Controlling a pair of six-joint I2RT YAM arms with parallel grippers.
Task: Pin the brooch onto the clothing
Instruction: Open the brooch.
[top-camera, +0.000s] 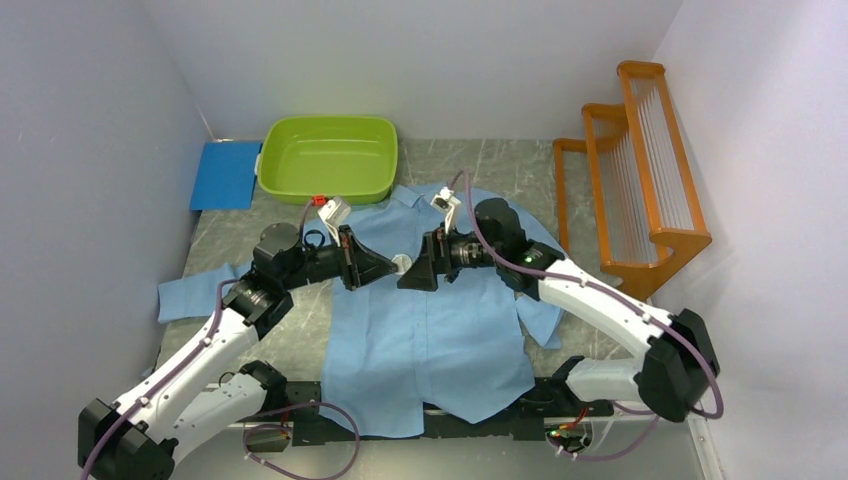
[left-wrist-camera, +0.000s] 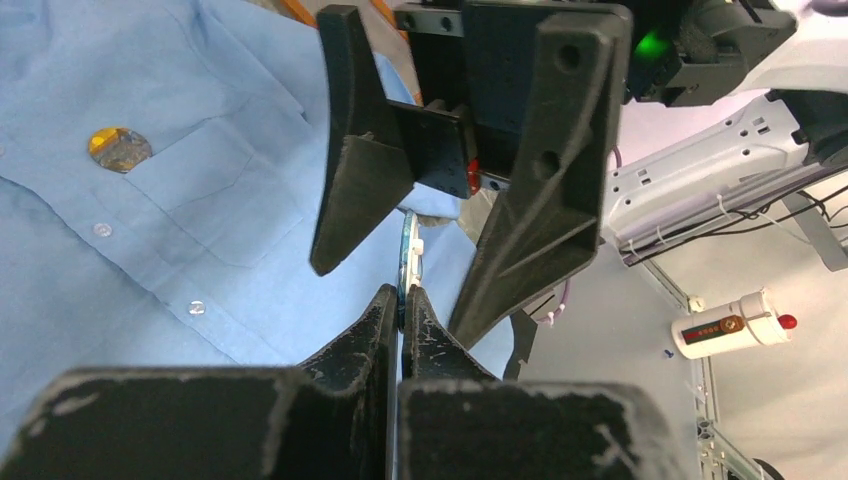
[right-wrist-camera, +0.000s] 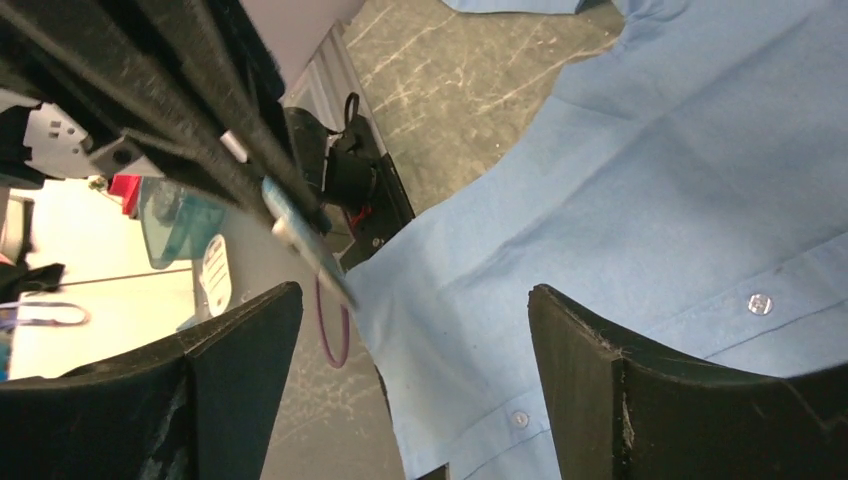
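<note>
Blue at the far left: one flat mat (top-camera: 225, 175) on the desk (top-camera: 480, 165), and beside it one green tub (top-camera: 325, 122). The one light blue shirt (top-camera: 430, 340) lies spread front-up across the middle of the desk, collar toward the tub. Above its chest the two claws meet tip to tip. The left claw (left-wrist-camera: 401, 305) is pressed together on the lower rim of the one brooch (left-wrist-camera: 408, 250), a thin disc seen edge-on and held clear of the cloth. The right claw (right-wrist-camera: 415, 292) stands spread wide, one finger on either side of the brooch, touching nothing. One small round gold-and-grey disc (left-wrist-camera: 119, 148) sits on the shirt beside the chest pocket; we cannot tell what it is. At the far right stands one orange rack (top-camera: 640, 180). We judge the brooch light, stiff and apt to slip, so best gripped by its rim. We judge the shirt thin and limp, and likely to bunch unless it is pinched close to the pinning spot.
</note>
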